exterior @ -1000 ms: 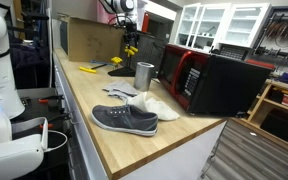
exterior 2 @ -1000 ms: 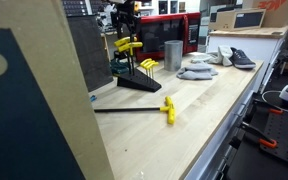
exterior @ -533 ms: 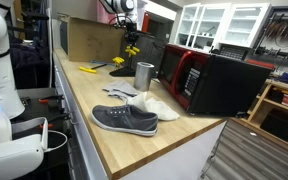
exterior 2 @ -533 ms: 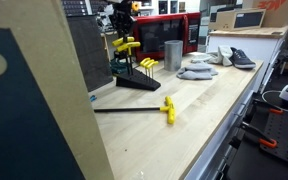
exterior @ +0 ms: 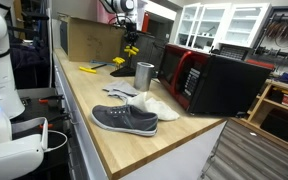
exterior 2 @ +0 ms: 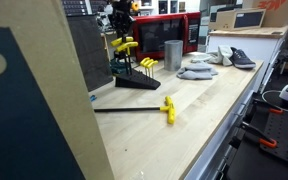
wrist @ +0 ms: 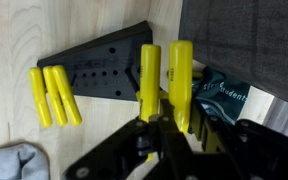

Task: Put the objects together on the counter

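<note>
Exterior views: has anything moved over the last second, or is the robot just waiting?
The gripper has closed. The end effector stays at the yellow handles over the black holder; shoe, cup and loose yellow tool lie as before.

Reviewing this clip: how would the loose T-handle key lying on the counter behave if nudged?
The key looks rigid: a thin straight shaft with a chunky yellow handle. Pushed on the shaft, it would probably pivot rather than roll, since the crossbar blocks rolling. It likely slides easily on the smooth counter.
</note>
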